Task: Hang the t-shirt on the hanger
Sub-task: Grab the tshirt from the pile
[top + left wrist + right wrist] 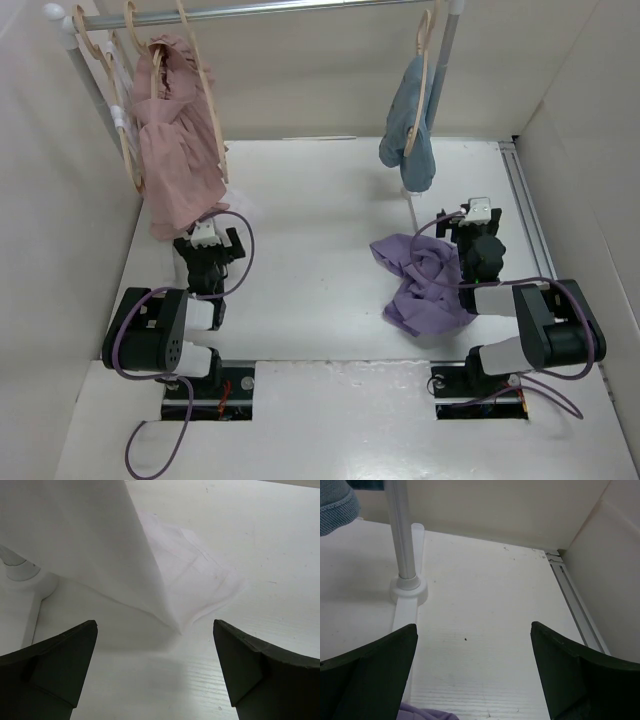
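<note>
White table [320, 200], both claws spread wide and empty. The right gripper [470, 215] is just beside the crumpled t-shirt [425, 285], and the left gripper [208, 240] is near the pink garment [180, 150]. Bunched like that, a blind grab could miss the collar, so it'd never thread onto the hanger [127, 160].

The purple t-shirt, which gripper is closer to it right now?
Right. The right gripper hangs open beside the far right edge of the t-shirt; the left gripper is across the table, by the pink garment.
</note>
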### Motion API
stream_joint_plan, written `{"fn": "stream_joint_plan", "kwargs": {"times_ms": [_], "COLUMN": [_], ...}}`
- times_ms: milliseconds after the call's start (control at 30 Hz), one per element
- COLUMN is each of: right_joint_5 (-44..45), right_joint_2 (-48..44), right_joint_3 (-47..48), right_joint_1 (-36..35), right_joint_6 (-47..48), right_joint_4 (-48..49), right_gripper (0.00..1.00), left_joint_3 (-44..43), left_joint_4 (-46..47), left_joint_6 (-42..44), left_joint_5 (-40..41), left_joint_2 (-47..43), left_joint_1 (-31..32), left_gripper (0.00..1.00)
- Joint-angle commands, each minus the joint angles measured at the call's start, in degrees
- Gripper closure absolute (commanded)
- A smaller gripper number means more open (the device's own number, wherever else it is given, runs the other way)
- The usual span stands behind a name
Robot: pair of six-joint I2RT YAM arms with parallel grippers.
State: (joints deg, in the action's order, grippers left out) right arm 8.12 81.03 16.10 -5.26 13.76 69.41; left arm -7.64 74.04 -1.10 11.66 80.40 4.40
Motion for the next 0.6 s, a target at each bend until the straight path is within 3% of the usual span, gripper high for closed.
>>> {"fn": "stream_joint_plan", "kwargs": {"times_ms": [0,67,167,200,267,333,400,467,567], "right_joint_5": [-0.82,-0.04,6.80,10.48,9.99,4.49,2.09,2.59,10.29], "right_joint_2": [-0.44,-1.57,-7.26,-9.03,-12.72,-22.27,-26.76,-30.31,-34.36], "right_joint_3": [1.83,2.53,7.97,9.64,10.88,10.18,12.02,13.95,17.29], "right_joint_1": [0.25,0.25,0.25,0.25,0.25,0.25,0.25,0.25,0.25], "right_joint_6": [0.22,-0.31,-3.81,-4.78,-5.50,-4.00,-4.00,-4.00,-4.00], "right_joint_4": [1.78,1.78,-11.88,-20.71,-22.91,-25.88,-31.23,-39.50,-47.74], "right_gripper": [0.01,0.01,0.01,0.01,0.01,0.01,0.01,0.01,0.01], "left_joint_3": [-1.24,-1.24,2.43,4.11,8.23,10.89,10.89,8.88,2.37], "left_joint_4": [13.32,13.85,18.58,23.29,29.38,32.29,25.93,3.93,-26.48], "left_joint_6": [0.31,1.71,5.56,5.59,7.34,10.32,14.79,26.89,39.57], "left_joint_5": [-2.34,-3.56,-12.42,-16.19,-21.04,-23.50,-30.61,-44.30,-56.62], "left_joint_2": [-0.86,-0.86,-0.86,-1.56,-3.40,-5.42,-10.15,-22.44,-34.74], "left_joint_1": [-0.19,-0.19,-0.19,-0.88,-0.89,-0.19,0.34,2.01,3.24], "left_gripper": [0.00,0.00,0.00,0.00,0.00,0.00,0.00,0.00,0.00]}}
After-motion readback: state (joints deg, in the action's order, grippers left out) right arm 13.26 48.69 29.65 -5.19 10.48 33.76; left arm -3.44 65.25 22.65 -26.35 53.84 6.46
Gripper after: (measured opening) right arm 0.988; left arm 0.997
